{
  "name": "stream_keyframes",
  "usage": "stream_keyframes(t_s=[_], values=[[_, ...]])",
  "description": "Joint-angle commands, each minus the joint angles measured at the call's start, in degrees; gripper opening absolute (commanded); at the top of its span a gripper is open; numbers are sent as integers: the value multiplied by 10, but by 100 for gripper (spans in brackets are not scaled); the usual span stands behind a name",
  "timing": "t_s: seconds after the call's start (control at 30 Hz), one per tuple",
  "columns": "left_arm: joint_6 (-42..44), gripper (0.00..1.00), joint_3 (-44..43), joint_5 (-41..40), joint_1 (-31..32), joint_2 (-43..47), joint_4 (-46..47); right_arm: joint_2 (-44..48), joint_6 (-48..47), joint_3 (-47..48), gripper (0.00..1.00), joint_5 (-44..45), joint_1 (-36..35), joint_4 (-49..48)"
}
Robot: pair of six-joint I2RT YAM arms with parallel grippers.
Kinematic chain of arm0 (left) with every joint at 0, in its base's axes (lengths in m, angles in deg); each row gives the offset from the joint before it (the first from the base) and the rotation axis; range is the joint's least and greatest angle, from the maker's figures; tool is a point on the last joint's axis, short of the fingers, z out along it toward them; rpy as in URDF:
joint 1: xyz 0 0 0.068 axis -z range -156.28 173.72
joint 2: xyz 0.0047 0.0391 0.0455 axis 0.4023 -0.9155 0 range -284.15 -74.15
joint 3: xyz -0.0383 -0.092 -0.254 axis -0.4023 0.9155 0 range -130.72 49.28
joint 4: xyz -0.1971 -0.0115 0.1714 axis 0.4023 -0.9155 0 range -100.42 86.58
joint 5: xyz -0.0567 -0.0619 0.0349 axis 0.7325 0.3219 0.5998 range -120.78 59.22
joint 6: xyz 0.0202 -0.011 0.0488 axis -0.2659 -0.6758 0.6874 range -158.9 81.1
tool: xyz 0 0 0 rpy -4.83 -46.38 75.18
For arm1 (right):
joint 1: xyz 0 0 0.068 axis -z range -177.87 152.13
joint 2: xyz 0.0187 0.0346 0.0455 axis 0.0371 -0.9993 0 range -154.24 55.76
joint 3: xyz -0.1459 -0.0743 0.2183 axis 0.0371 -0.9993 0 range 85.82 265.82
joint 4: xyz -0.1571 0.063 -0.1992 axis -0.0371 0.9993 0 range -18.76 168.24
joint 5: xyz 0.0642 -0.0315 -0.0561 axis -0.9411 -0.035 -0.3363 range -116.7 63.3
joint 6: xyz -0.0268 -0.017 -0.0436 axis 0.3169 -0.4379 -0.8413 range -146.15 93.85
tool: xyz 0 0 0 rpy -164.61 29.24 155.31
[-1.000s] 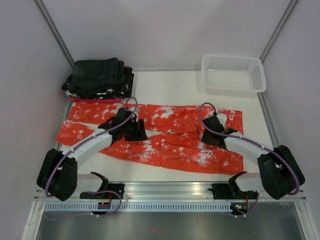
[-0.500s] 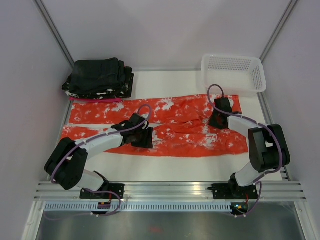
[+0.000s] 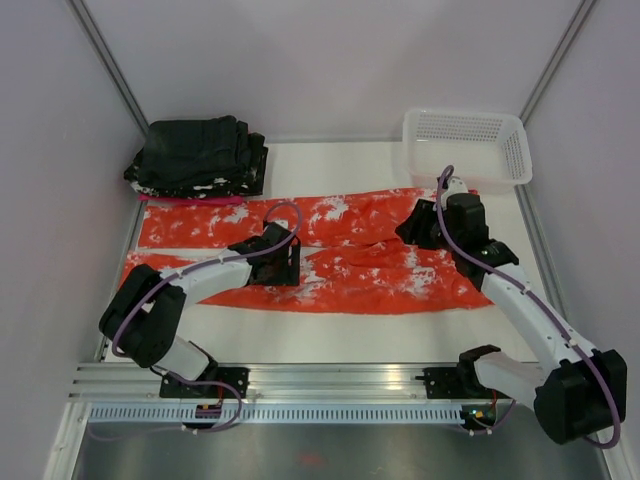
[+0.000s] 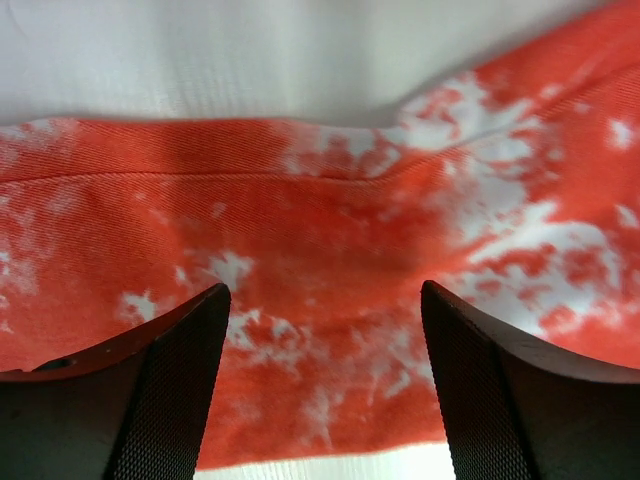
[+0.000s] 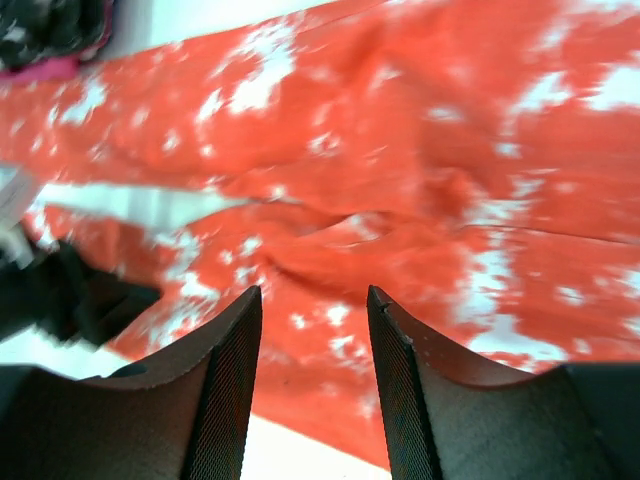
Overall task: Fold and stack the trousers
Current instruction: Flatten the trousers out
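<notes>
Your left gripper point(image 3: 284, 262) sits low over the near leg of the trousers point(image 3: 370, 272) with its jaws spread wide and nothing between them, and your right gripper point(image 3: 420, 226) hangs over the waist end, jaws likewise apart and empty. The trousers lie flat and full length across the table point(image 3: 340, 165), waist to the right and both legs running left side by side, so I judge the spreading done and every fold, and the stacking, not yet started. The pile of black folded garments point(image 3: 200, 155) on a pink cloth point(image 3: 190, 199) waits in the far left corner, just beside the far leg's edge. The white basket point(image 3: 467, 147) stands close behind the waist. You have a bare strip between the near hem and the rail point(image 3: 340, 378), and open table beyond the legs' middle.
</notes>
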Motion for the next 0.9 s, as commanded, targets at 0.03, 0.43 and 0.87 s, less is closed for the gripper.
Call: stream_keyframes(t_s=[0.03, 0.43, 0.87], values=[[-54, 79, -17, -58, -16, -55, 4, -5, 5, -33, 53, -32, -49, 1], [-151, 11, 36, -64, -58, -34, -11, 6, 58, -96, 54, 66, -76, -1], [-122, 2, 54, -14, -101, 26, -24, 11, 164, -128, 55, 237, -75, 70]])
